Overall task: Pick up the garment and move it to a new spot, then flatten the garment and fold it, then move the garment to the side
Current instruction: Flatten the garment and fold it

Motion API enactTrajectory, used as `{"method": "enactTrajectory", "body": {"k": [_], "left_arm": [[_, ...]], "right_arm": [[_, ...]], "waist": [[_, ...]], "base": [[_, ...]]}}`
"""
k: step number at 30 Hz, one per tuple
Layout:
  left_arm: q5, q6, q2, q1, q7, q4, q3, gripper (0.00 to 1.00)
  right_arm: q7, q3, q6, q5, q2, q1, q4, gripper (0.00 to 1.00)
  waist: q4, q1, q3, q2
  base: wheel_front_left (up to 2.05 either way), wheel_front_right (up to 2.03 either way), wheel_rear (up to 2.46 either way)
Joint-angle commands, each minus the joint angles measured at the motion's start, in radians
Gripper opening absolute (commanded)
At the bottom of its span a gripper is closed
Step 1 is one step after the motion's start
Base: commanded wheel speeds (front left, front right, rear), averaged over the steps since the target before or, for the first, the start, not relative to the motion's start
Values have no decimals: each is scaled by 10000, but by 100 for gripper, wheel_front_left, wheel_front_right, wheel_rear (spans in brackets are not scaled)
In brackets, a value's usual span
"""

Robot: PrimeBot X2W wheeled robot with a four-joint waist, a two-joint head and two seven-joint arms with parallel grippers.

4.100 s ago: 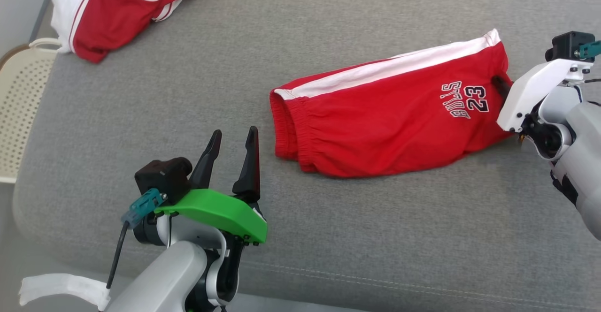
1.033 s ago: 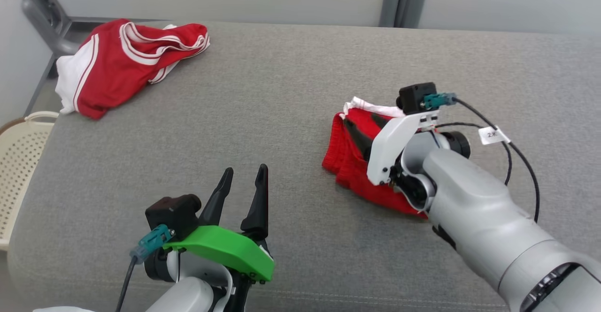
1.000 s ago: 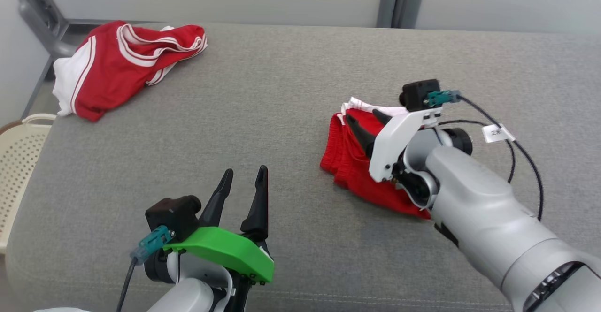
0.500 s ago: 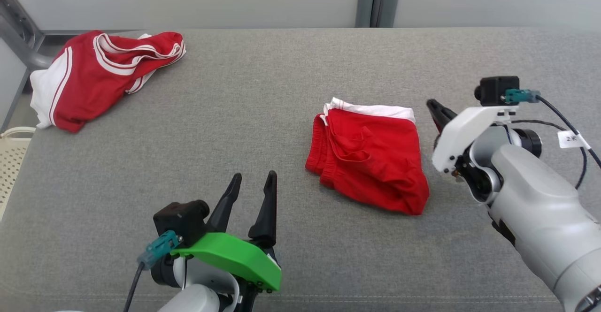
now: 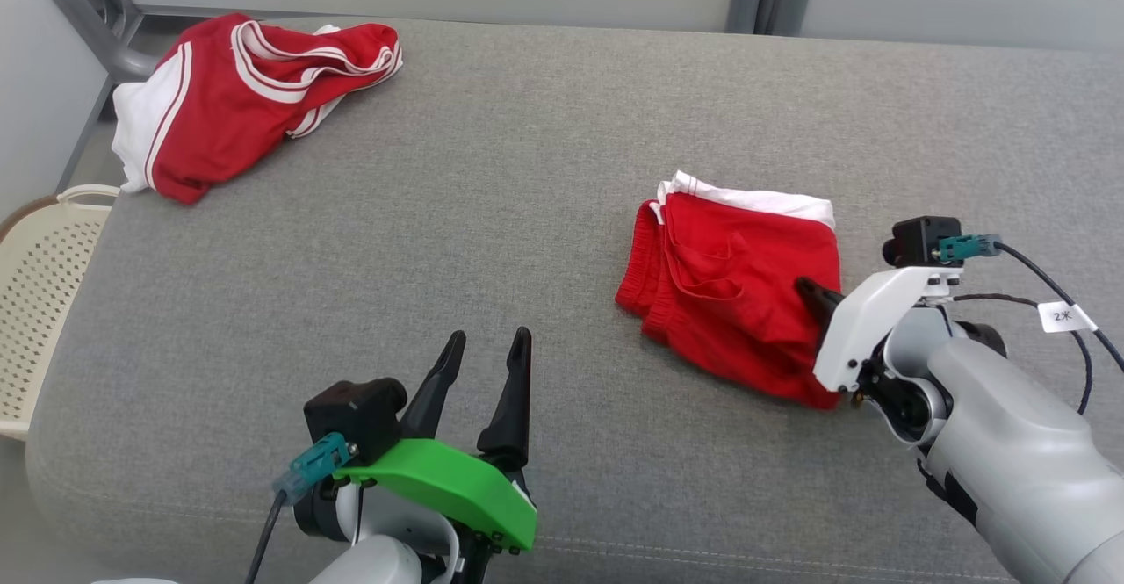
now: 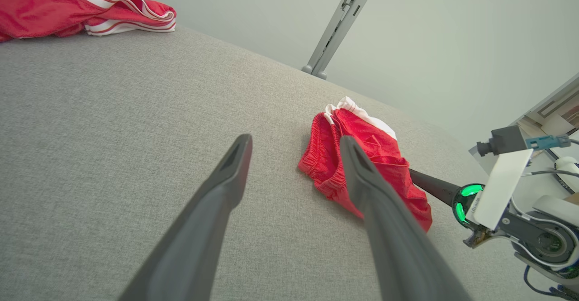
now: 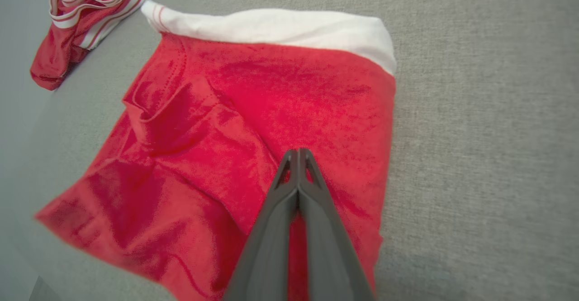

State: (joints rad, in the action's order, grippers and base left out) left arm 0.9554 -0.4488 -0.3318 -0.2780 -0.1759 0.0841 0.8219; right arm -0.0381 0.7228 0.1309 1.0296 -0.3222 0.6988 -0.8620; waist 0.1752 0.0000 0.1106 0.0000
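Folded red shorts (image 5: pixel 738 294) on grey padded table (image 5: pixel 492 215), right tool (image 5: pixel 806 288) closed tight on top (pinch unclear), left tool (image 5: pixel 489 338) wide open, empty, cream basket (image 5: pixel 35 303) beside, contents unseen.

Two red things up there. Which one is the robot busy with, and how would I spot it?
Look at the wide grey cushion: toward its right lie red shorts, under the shut right gripper. Unlike the crumpled red garment at the far left corner, they are folded into a neat block with one white edge.

Red shorts (image 5: pixel 720 303) folded small
Laid flat right of the worktop's (image 5: pixel 527 215) middle, white band turned toward the far edge.
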Motion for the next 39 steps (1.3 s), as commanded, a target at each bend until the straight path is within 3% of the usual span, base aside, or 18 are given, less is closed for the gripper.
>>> {"method": "enactTrajectory", "body": {"k": [1,9,23,31,39], "left_arm": [[-56,26,-16,-72,-20,-33,8,100],[-34,-35,-51,37,-53,-21,3,100],[-8,-78,-111,-29,-107,-7,-91,100],[1,-36,-68,-133,-138,43,-116,100],[-78,74,28,-302,-148,51,-67,100]], "right_arm": [[-120,49,-3,211,-60,-206,233,0],[-809,724,-2,1037,-355,-794,2185,0],[-594,1876,-2,722,-852,-1328,4308,0],[-105,926,-2,672,-1577,-844,5020,0],[-275,200,-2,446,-1988,-442,4039,0]], "waist": [[75,0,33,0],[3,0,11,0],[-304,0,162,0],[-197,0,220,0],[318,0,589,0]], "base": [[0,0,0],[0,0,0],[0,0,0],[0,0,0],[0,0,0]]}}
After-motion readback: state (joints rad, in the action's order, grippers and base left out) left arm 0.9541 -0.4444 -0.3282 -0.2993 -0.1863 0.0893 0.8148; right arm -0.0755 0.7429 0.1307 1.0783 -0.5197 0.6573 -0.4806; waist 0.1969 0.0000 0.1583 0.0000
